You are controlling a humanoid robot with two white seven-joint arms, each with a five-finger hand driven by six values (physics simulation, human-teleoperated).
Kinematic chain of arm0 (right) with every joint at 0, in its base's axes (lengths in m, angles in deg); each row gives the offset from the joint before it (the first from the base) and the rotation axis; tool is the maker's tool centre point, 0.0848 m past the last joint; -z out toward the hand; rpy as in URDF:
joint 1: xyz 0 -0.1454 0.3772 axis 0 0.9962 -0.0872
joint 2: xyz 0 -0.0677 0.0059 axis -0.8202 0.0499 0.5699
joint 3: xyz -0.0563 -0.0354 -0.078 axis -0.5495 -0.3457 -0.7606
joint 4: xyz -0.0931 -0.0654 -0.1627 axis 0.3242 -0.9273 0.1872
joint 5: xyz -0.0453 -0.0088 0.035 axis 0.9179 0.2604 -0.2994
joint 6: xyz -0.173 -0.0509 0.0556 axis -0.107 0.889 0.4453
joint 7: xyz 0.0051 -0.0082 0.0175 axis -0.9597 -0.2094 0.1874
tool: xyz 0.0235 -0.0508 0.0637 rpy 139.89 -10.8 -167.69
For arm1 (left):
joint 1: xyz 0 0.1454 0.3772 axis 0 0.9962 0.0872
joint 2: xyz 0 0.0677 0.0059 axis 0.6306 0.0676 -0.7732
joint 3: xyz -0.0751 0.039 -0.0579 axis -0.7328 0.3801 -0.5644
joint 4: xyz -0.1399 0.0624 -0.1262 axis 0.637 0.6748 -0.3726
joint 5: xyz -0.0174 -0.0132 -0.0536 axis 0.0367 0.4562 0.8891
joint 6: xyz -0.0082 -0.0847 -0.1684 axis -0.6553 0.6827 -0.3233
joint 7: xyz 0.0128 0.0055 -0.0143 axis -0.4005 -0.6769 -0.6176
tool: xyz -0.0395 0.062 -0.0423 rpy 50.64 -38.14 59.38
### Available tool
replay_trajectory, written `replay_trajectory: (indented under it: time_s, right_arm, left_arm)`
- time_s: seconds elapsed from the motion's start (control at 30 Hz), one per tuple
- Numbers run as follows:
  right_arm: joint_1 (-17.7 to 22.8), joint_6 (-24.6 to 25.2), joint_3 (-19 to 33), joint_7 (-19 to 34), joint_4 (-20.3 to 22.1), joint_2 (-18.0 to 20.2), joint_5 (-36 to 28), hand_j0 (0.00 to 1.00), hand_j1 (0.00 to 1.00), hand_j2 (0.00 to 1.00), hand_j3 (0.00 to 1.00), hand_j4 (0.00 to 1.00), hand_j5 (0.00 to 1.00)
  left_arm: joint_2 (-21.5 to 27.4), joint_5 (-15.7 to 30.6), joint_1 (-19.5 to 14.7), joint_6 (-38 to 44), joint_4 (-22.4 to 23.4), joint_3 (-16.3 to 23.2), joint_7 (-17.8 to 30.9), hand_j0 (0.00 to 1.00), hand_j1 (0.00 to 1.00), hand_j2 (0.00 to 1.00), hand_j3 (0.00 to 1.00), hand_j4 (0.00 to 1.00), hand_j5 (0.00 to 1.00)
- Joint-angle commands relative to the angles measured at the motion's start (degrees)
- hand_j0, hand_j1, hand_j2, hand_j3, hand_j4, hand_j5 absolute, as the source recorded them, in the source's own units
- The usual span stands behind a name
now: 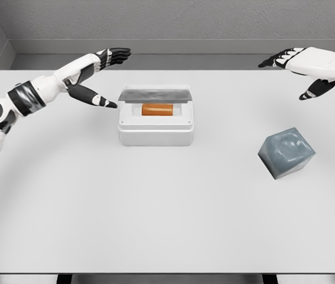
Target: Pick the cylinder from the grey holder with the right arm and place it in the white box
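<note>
Item 1: orange cylinder point(157, 109), lying on its side inside the white box point(156, 135). Grey holder point(286, 152) tilted, well apart on the tabletop point(155, 213), apparently empty. Right robot hand point(300, 66): fingers spread, holding nothing, raised beyond the holder. Left robot hand point(103, 77): fingers apart, beside the box. Judged complete; best handling is keeping both hands clear of the box.

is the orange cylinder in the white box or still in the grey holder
In the box: the orange cylinder lies on its side inside the white rectangular box. The grey block holder has nothing in its hollow.
</note>
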Motion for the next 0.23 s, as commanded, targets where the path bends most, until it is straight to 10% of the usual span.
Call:
replay_trajectory:
  time_s: [0.0, 0.2]
  right_arm:
    - [0.0, 0.2, 0.0, 0.0, 0.0, 0.1, -0.3, 1.00, 1.00, 1.00, 1.00, 1.00, 1.00]
    - [-0.1, 0.2, 0.0, 0.0, 0.3, 0.2, -0.3, 1.00, 1.00, 1.00, 1.00, 1.00, 1.00]
  left_arm:
    - [0.4, 0.8, 0.0, -0.1, 0.0, -0.1, 0.4, 1.00, 1.00, 1.00, 1.00, 1.00, 1.00]
    - [0.5, 0.3, 0.1, -0.1, 0.6, -0.1, 0.4, 1.00, 1.00, 1.00, 1.00, 1.00, 1.00]
